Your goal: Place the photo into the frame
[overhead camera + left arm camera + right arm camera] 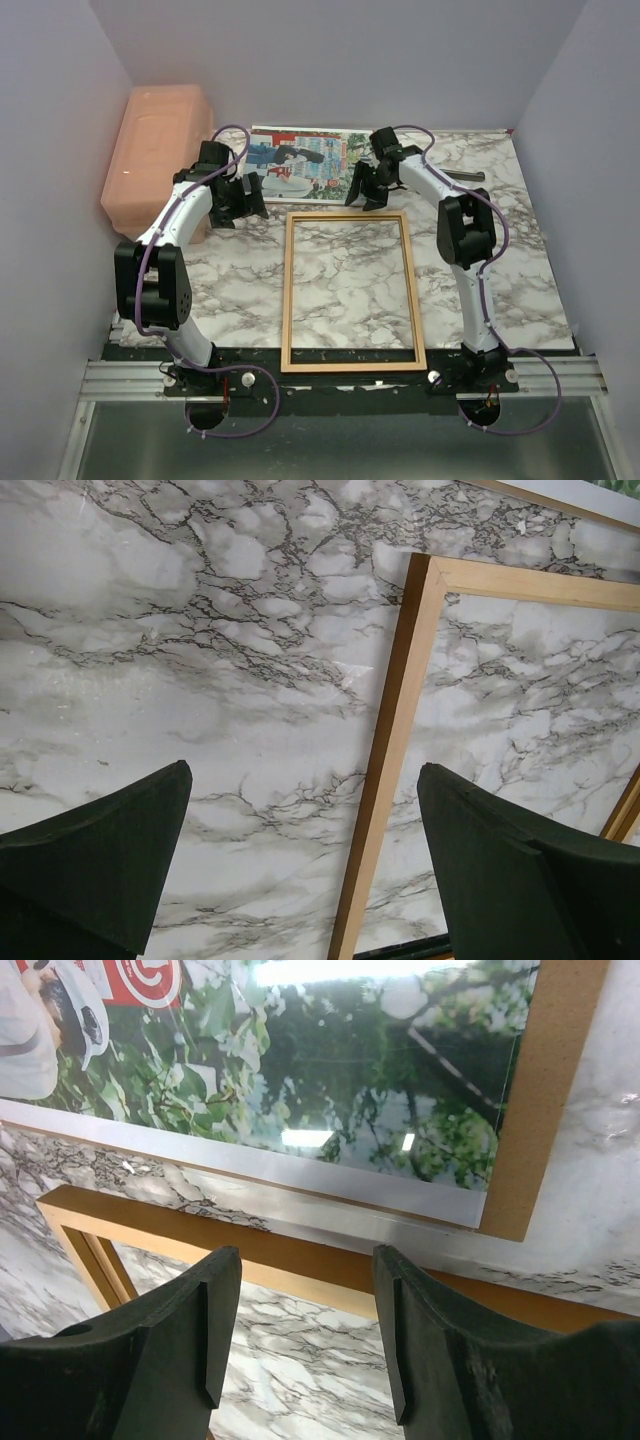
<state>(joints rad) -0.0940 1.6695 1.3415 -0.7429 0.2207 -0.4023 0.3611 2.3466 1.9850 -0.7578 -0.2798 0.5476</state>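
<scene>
The marble desk (500, 270) carries the wooden frame (287, 300), lying flat from the near edge to mid-desk; the photo (300, 165) lies at the far edge, just beyond it; the left gripper (245, 208) and right gripper (366, 195) hover with jaws spread, holding nothing.

Marble-patterned table (500, 270) and what lies on it

The thin orange-brown wooden frame (286, 300) lies flat at the middle of the white, grey-veined top. Its long sides run from the near edge toward the back, and marble shows through its opening. Just past its far rail, across a narrow strip of marble, lies a brown backing board (545, 1090) with the photo (300, 160) face up on it (the board shows only as a border in the right wrist view). A pale pink bin (155, 160) stands at the far left, and a small dark rod (467, 175) lies at the far right.
</scene>
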